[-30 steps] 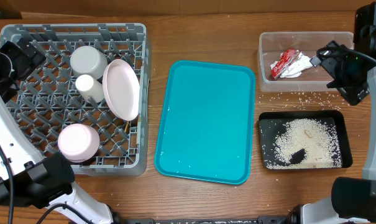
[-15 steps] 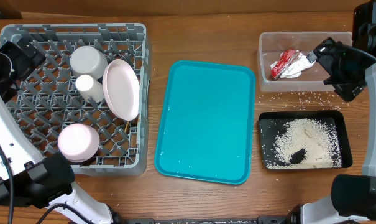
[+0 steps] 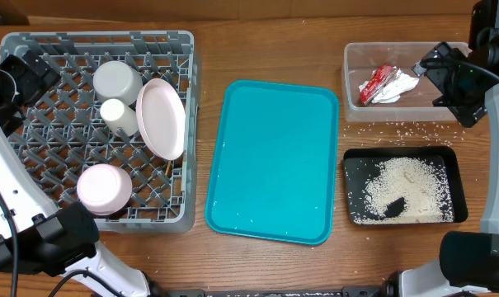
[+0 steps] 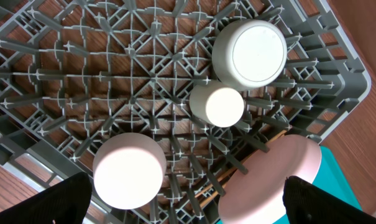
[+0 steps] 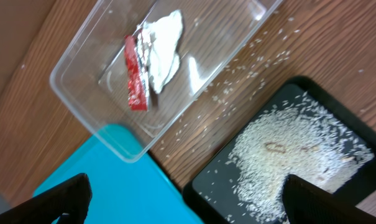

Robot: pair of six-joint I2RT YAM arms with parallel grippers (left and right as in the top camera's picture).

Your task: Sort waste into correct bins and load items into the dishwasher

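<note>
The grey dishwasher rack (image 3: 92,37) holds an upturned cup (image 3: 117,81), a small bowl (image 3: 117,115), a leaning plate (image 3: 161,118) and another bowl (image 3: 105,188); wooden chopsticks (image 4: 206,186) lie under the pegs. The clear tub (image 3: 406,48) contains the red-and-white sauce packet (image 3: 379,82) and the crumpled napkin (image 3: 400,87). A heap of rice (image 3: 406,188) fills the black tray (image 3: 356,169). My left gripper (image 4: 188,205) hangs open above the rack, holding nothing. My right gripper (image 5: 188,205) is open and empty over the tub's right end.
The teal tray (image 3: 274,161) lies bare in the middle of the table. Loose rice grains (image 3: 397,130) are scattered on the wood between the tub and the black tray. The rack's walled sides rise at the left.
My right gripper has drifted toward the table's far edge, above the tub's right end. The left arm and all objects have stayed put.
</note>
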